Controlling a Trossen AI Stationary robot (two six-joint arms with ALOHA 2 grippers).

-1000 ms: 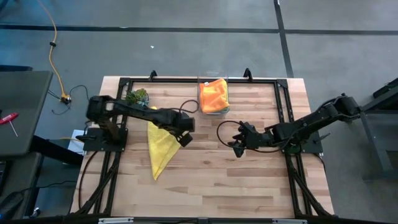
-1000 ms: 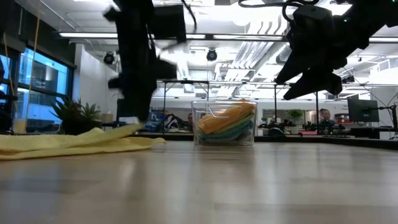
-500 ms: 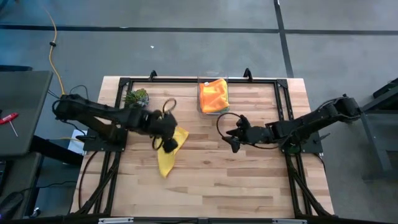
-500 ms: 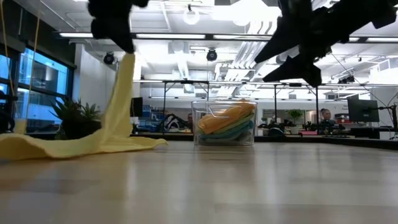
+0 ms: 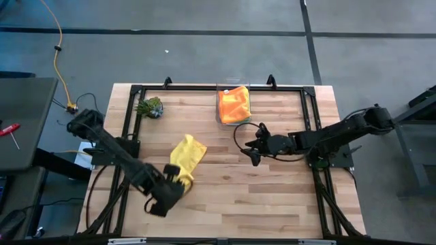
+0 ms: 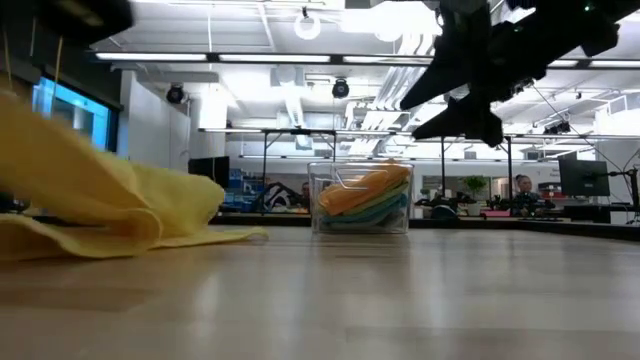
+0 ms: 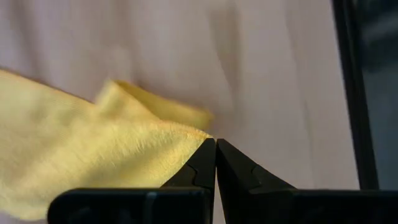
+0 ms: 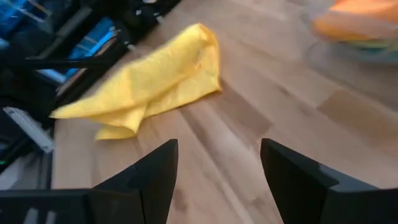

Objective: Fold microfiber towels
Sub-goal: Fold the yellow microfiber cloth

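Observation:
A yellow towel (image 5: 186, 156) lies crumpled left of the table's middle, its far part resting on the wood. My left gripper (image 5: 175, 185) stands at the towel's near end, shut on it; the wrist view shows the yellow cloth (image 7: 93, 149) running up to the closed fingertips. My right gripper (image 5: 253, 148) hovers open above the table's middle, right of the towel, with nothing between its fingers (image 8: 155, 171). An orange towel (image 5: 234, 102) tops a stack of towels in a clear box (image 6: 360, 198) at the far edge. My left gripper pinches the yellow towel's near end by an edge (image 7: 198, 134) between its two fingertips. The fingers come from above, pointing steeply down. That end is raised off the table (image 6: 25, 125); the cloth slopes down slack to the part that lies on the wood (image 6: 190, 232).
A small green leafy clump (image 5: 150, 107) sits at the far left corner. Black frame rails (image 5: 129, 122) run along the table's left, far and right sides. Bare wood (image 5: 259, 197) stretches along the near half.
My left gripper, shut on the towel, has swung from the table's middle toward the left and near edge, rising and rolling as it went. The towel, first stretched out flat and long, has been drawn over itself into a bunched heap, its held end now nearest.

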